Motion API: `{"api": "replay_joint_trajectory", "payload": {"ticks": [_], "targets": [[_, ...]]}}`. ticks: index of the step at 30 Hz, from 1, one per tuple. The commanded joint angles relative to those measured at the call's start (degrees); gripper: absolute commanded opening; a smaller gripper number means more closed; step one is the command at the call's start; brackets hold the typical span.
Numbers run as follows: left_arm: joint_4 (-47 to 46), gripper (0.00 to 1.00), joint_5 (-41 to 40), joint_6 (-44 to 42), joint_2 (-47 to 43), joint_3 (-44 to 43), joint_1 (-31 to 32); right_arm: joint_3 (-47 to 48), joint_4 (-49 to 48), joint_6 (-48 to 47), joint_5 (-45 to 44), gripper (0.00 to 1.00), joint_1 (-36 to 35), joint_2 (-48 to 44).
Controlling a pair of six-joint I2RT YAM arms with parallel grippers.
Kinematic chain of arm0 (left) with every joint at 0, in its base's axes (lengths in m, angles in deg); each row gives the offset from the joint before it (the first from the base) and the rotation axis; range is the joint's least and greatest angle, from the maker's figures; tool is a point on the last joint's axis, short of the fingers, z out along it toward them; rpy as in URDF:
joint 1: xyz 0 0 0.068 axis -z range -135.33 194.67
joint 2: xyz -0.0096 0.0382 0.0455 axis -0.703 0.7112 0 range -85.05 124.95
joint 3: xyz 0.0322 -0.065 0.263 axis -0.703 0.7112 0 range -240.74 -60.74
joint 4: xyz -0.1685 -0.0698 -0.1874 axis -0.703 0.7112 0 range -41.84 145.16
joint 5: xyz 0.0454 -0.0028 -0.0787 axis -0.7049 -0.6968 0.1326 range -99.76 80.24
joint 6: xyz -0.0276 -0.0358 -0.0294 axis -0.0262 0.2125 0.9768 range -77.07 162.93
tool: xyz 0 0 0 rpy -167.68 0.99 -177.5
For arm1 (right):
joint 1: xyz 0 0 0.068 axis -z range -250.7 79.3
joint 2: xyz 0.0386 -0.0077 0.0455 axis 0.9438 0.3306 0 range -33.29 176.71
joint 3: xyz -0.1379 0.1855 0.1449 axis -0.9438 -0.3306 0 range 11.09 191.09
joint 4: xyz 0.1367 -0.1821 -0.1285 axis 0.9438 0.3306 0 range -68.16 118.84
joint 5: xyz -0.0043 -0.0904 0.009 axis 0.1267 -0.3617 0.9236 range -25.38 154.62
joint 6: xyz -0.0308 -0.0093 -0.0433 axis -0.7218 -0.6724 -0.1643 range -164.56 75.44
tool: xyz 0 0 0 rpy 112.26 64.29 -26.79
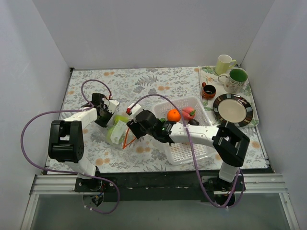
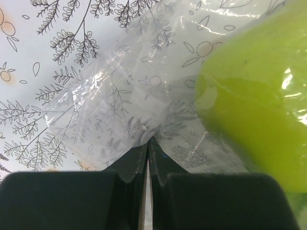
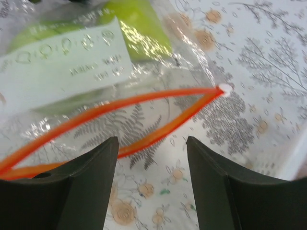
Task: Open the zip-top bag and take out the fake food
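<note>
**Examiner:** Location and condition of the zip-top bag?

**Inspector:** The zip-top bag (image 1: 116, 132) lies on the patterned worktop (image 1: 144, 81), left of centre, between the two arms' working ends. Its zip strip (image 3: 144, 98) is parted. In the right wrist view the two red-orange halves bow away from each other and meet at one corner. A white label (image 3: 62, 67) shows on the bag wall.

**Examiner:** Contents?

**Inspector:** Two light green fake food pieces are inside the bag, pressed against the clear plastic. Nothing else inside can be made out.

**Examiner:** Left pincer?

**Inspector:** The left pincer (image 2: 147, 146) has its fingers together, nipping a fold of the bag's clear plastic at the end away from the mouth. One green piece sits just beside the pinch, to its right in that view.

**Examiner:** Right pincer?

**Inspector:** The right pincer (image 3: 151, 143) is at the bag's mouth with its fingers spread. The nearer half of the zip strip runs across the gap between them, and neither finger is seen gripping it.

**Examiner:** Other items?

**Inspector:** A white perforated basket (image 1: 189, 153) stands right of the bag, partly under the right arm. It holds an orange fruit (image 1: 173, 115), a peach-red fruit (image 1: 188, 113) and a dark piece too small to identify. At the far right corner a tray (image 1: 206, 74) carries three cups (image 1: 234, 79) and a plate (image 1: 233, 109).
</note>
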Motion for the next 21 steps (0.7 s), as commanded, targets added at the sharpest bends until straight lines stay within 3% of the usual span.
{"api": "replay_joint_trajectory", "payload": {"ticks": [1,6,10,14,21], "targets": [[2.95,0.0,1.5,1.36,0.52,0.29,0.97,8.05,-5.08,-0.59,5.22,0.7,-0.04,5.8],[4.44,0.0,1.67,3.21,0.96,-0.77,1.68,11.4,-4.91,-0.07,12.25,0.83,0.04,11.09],[5.49,0.0,1.94,3.65,-0.17,0.1,1.77,8.61,-6.48,2.83,15.52,0.89,-0.48,11.37],[5.58,0.0,1.5,3.74,-0.44,1.69,1.85,1.83,-13.94,5.55,17.19,0.92,-1.1,9.17],[6.81,0.0,0.97,7.16,-3.16,3.62,2.2,0.33,-25.11,7.58,25.98,0.98,-2.76,11.36]]}}
